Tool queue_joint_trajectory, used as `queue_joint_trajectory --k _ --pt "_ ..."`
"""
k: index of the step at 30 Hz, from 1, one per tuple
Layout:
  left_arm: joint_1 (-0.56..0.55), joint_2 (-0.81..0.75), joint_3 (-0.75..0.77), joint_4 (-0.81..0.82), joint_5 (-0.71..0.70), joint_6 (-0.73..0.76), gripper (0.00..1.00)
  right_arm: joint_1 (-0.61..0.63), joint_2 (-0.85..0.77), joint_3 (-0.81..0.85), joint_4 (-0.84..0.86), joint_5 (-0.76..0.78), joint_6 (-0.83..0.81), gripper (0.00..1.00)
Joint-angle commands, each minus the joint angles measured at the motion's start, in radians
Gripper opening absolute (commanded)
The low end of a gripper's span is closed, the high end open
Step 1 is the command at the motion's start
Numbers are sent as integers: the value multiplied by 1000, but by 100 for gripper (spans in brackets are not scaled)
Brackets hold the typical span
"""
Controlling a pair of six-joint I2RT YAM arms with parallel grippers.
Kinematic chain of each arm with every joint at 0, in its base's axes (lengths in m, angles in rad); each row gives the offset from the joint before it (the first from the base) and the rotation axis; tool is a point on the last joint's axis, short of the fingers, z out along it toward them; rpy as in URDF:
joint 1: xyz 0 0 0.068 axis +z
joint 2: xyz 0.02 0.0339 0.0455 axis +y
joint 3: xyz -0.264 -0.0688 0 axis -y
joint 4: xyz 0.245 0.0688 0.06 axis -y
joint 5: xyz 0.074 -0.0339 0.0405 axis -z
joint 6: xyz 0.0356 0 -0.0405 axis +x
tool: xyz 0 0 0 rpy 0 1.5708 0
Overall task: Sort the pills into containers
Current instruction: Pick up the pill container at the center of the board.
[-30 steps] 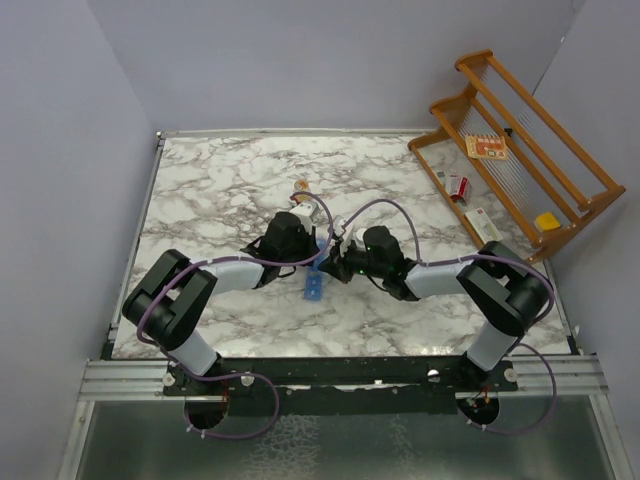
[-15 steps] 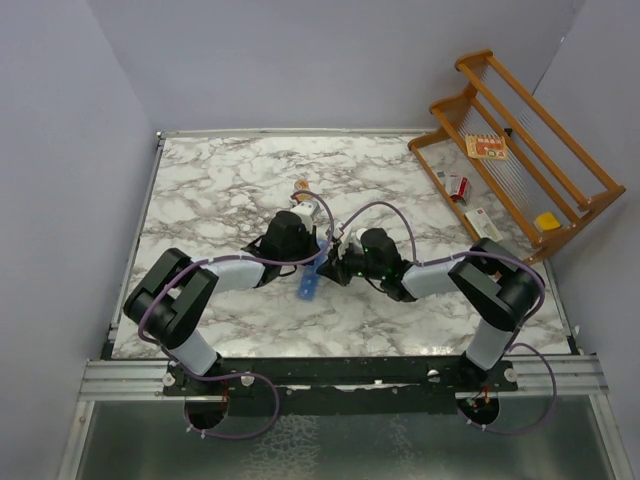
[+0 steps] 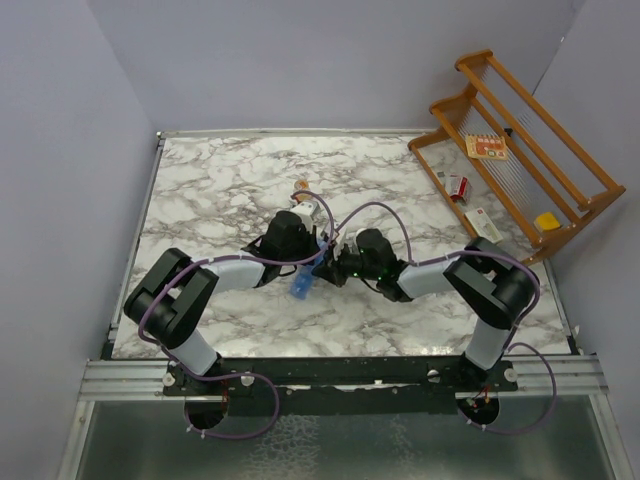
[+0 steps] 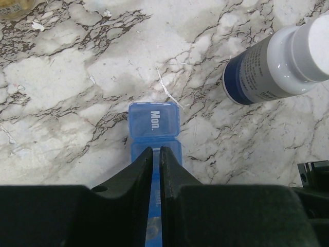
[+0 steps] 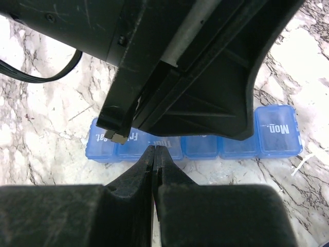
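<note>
The containers (image 3: 302,285), a blue translucent strip of day-labelled lidded compartments, lie on the marble table (image 3: 220,190) between both grippers. In the left wrist view the "Mon." compartment (image 4: 153,121) sits just past my left gripper (image 4: 156,150), which is shut with its tips over the strip's second compartment. In the right wrist view the containers (image 5: 277,131) run crosswise. My right gripper (image 5: 154,149) is shut, with its tips against the strip's near edge by the middle compartments. The left gripper (image 5: 195,67) hangs over the strip there. No pills are visible.
A white bottle with a white cap (image 4: 277,64) stands upright right of the strip. An amber bottle (image 4: 13,6) sits further back. A wooden rack (image 3: 520,140) holding small boxes stands at the back right.
The right gripper has moved left, and the near end of the strip has swung left with it. The left gripper has barely moved.
</note>
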Motion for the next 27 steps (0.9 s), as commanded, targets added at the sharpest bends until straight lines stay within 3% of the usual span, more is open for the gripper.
queue_joint_trajectory --k 1,4,11,17,20,23,27 --pt "-6 -10 -5 -62 -16 13 22 15 -52 10 14 4 -17 1" --pt "-7 -63 -7 -65 -34 16 34 19 -108 -21 -10 41 -23 4" --pt "-5 -224 -6 -56 -107 33 37 41 -273 -82 -22 143 -22 12" --pt "-6 -320 -13 -116 -190 37 39 62 -349 16 -245 258 38 25" --pt "-4 -372 -49 -166 -265 5 43 86 -344 81 -367 309 96 26" --pt "-4 -432 -76 -246 -341 -38 41 127 -342 91 -435 373 150 21" --pt "-4 -477 -110 -343 -403 -83 24 163 -373 48 -443 435 228 19"
